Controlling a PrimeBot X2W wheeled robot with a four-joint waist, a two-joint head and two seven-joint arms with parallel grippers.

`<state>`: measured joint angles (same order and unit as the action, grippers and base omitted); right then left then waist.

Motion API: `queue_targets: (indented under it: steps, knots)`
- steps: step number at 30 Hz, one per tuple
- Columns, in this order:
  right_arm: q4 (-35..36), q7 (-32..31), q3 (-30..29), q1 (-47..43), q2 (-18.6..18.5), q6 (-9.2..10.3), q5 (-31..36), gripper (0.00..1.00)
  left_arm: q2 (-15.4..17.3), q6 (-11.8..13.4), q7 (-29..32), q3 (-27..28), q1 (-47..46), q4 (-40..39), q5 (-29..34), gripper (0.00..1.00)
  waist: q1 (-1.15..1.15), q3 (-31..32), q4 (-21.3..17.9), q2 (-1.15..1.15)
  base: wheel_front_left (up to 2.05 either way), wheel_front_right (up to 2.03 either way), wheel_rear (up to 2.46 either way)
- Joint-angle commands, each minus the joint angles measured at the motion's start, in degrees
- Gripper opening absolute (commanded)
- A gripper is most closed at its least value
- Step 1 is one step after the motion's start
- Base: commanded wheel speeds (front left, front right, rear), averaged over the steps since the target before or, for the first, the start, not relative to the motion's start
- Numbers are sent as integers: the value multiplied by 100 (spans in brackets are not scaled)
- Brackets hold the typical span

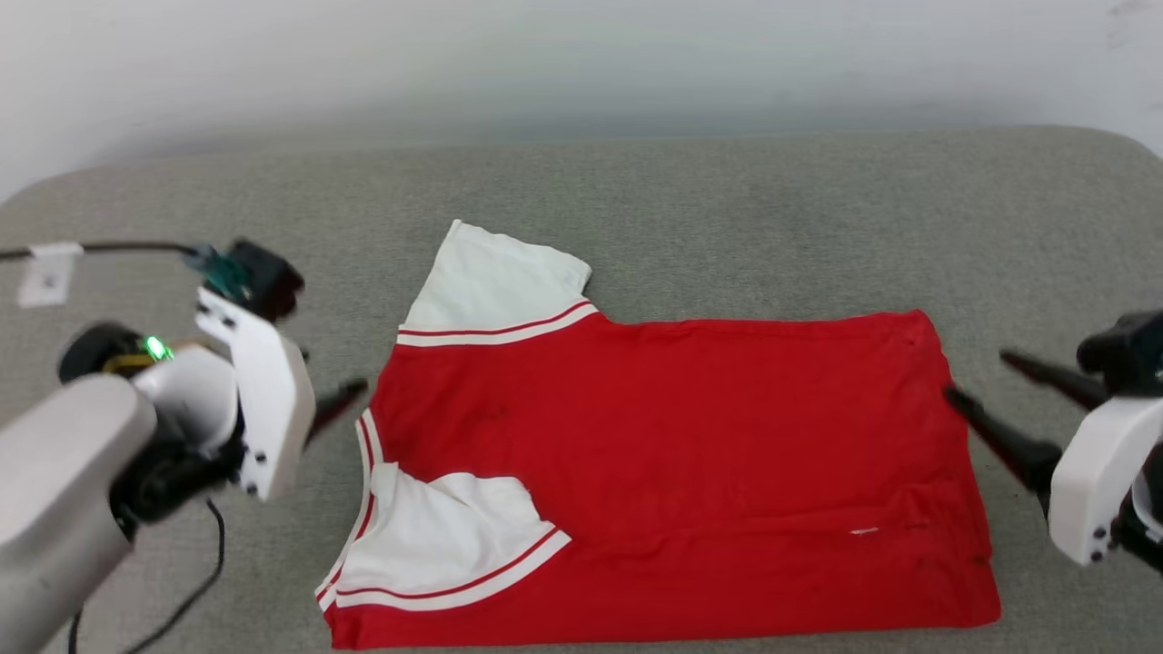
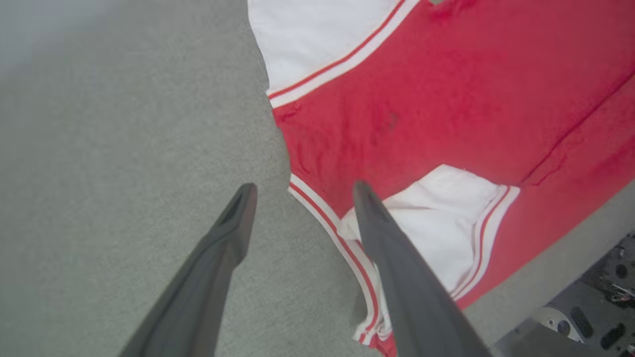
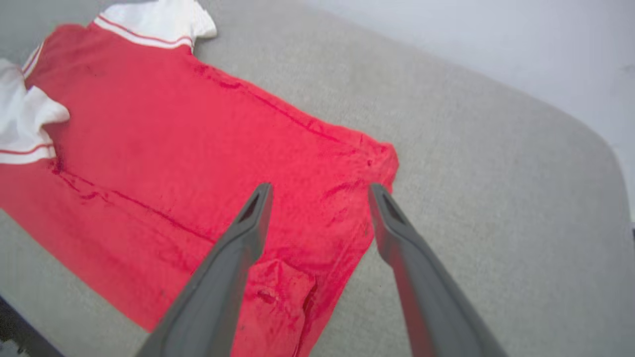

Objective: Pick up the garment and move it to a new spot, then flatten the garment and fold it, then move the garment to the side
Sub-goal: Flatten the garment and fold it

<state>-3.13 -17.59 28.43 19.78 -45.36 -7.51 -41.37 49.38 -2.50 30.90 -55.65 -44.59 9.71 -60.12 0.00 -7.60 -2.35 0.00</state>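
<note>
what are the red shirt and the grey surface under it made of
The shirt looks like soft knit cloth, matte; it creases and folds limply, maybe cotton or polyester. The surface looks like grey woven or felt-like upholstery, matte, finely speckled; rounded corners hint at padding.

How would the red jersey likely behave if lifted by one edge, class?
Probably floppy: the garment lies flat, creased, one white sleeve folded onto it, so it would likely drape. Seemingly thin cloth, so probably light. Pushed, it may bunch rather than slide.

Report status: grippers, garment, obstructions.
Left gripper open at collar, right gripper open at hem. Garment flat on grey cushion, one sleeve folded in. Nothing obstructing.
</note>
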Motion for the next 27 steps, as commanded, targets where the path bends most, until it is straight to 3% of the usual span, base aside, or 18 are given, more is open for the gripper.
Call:
queue_targets:
  steps: [1,8,16,22,27]
  knots:
    - [56,230,-166,49,143,6,153,100,-32,48,-101,83,-149,61,61,100,0,-49,-84,0,0,0,0]
    - [535,1683,-1403,-346,1091,6,1259,100,-211,257,-598,456,-862,509,407,100,0,-440,-348,0,0,0,0]
    - [1425,2368,-2261,-1107,2189,5,2192,100,-539,184,-624,611,-1992,1259,793,100,0,-1186,-557,0,0,0,0]
    - [1772,2439,-2367,-1208,2614,6,2456,100,-782,-52,22,486,-2784,1761,848,100,0,-1729,-723,0,0,0,0]
    - [1918,2377,-2232,-1004,2606,6,2559,100,-895,-245,1125,353,-3334,2073,604,100,0,-2188,-875,0,0,0,0]
